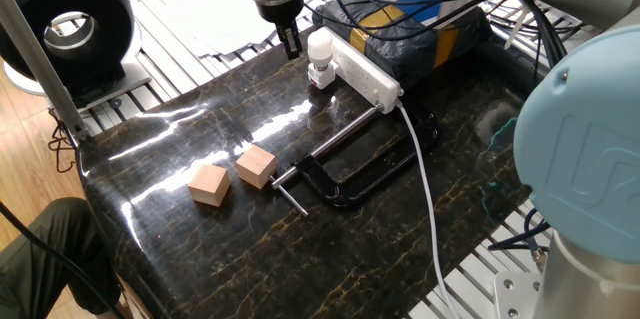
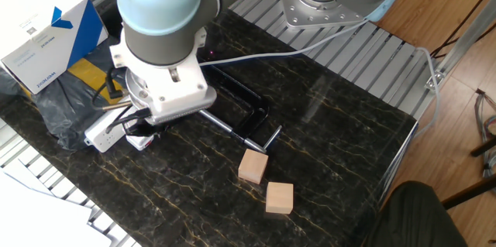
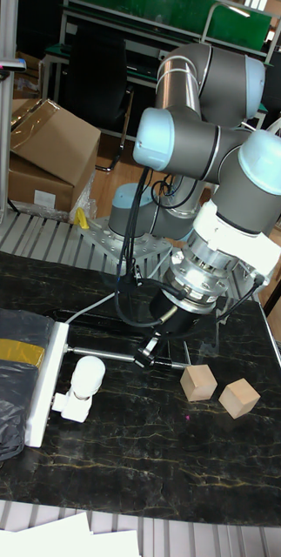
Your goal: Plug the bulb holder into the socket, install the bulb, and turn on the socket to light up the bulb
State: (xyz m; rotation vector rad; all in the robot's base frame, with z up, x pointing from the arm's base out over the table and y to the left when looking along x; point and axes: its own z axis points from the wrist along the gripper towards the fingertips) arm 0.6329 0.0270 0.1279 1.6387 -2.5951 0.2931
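My two-finger gripper hangs above the far edge of the dark marble-patterned table, just beside the bulb; fingers read as close together with nothing between them, though from this angle I cannot tell for certain whether they are fully closed. The long white rectangular power strip, the socket, lies against a grey plastic-wrapped bundle at the table's back side, its thick white cable trailing toward the near edge. The small white cube-shaped bulb holder sits plugged into the socket's end, and the small white globe-shaped bulb stands in it, unlit. Open room lies on the side away from the socket: bare tabletop between the bulb and the two tan wooden cubes, which sit near each other, well apart from the socket. A black metal C-clamp with a steel screw bar lies flat between the cubes and the cable, close under the strip. Behind the bundle a white and blue cardboard box and tangled dark cables crowd that edge. Slatted aluminium frame surrounds the table; a black ring lamp stands off one corner.
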